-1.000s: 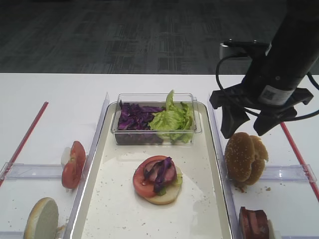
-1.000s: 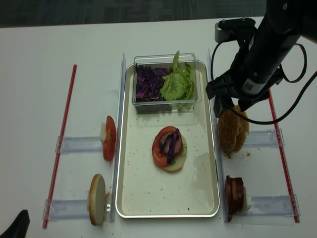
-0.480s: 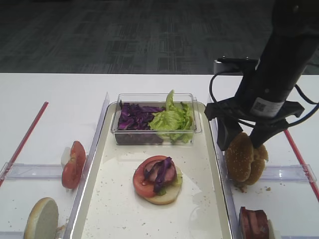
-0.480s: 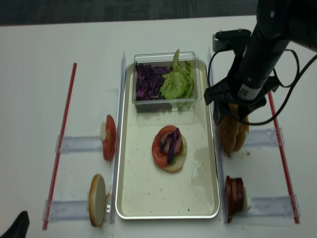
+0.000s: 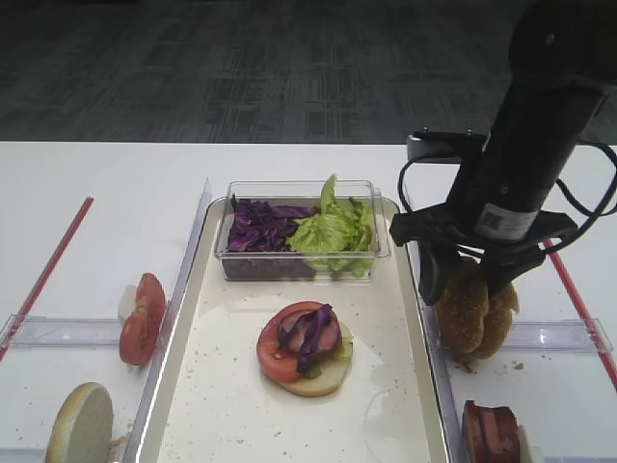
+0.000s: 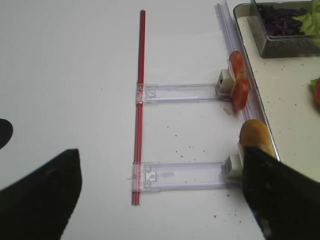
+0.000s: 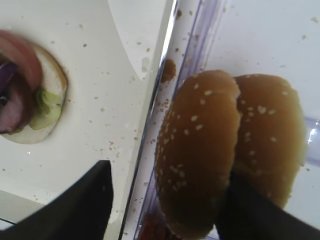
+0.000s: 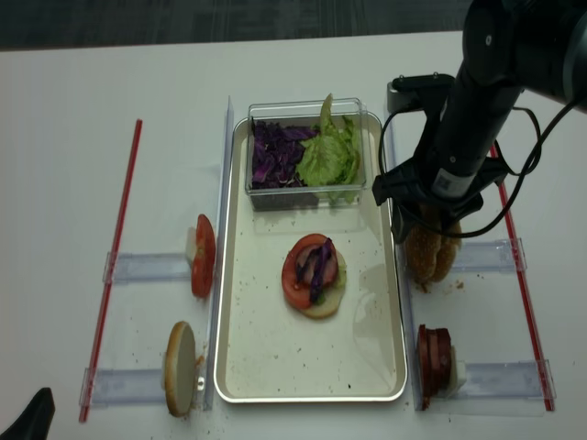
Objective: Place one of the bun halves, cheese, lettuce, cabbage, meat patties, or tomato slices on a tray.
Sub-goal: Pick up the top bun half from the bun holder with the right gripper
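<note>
Straddling the sesame bun top (image 7: 200, 155), the right arm's jaws (image 7: 165, 200) stand apart, one either side, not yet clamped. Standing on edge, the bun sits just beyond the tray's (image 5: 193, 280) right rim.

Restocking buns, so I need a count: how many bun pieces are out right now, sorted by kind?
Sesame bun tops, standing right of the tray: 2
Pale-faced bun half, left of the tray: 1
Bun base under the stack on the tray: 1
Total: 4
</note>
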Robot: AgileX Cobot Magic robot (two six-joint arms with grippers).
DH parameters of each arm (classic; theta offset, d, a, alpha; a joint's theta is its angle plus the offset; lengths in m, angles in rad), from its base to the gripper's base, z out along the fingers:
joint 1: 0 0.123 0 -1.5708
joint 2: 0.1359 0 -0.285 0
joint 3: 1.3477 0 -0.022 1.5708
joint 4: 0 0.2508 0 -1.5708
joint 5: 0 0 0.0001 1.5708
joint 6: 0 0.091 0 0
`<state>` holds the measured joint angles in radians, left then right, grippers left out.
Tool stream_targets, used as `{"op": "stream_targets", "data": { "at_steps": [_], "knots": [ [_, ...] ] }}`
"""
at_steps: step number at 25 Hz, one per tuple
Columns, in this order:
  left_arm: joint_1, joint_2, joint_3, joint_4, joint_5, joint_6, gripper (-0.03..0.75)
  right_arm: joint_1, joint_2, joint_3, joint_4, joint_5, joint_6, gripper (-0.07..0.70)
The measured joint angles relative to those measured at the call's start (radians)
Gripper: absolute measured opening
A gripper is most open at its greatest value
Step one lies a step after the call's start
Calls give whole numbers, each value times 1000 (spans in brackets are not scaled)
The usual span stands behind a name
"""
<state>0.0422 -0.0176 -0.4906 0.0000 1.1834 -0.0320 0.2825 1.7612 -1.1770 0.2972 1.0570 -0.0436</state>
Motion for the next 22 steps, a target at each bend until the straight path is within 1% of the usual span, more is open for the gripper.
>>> {"op": "stream_targets", "data": {
  "at_steps": [3, 9, 12, 15, 22],
  "knots": [
    [0, 0, 0, 0, 0, 0, 598, 0, 2, 0, 2, -2, 0, 428],
    [0, 0, 0, 0, 0, 0, 598, 0, 2, 0, -4, -2, 0, 283],
    [0, 0, 0, 0, 0, 0, 598, 0, 2, 0, -6, -2, 0, 239],
    [0, 0, 0, 0, 0, 0, 598, 0, 2, 0, -13, -2, 4, 222],
    [0, 0, 0, 0, 0, 0, 598, 0, 2, 0, -21, 0, 8, 218]
  ]
}}
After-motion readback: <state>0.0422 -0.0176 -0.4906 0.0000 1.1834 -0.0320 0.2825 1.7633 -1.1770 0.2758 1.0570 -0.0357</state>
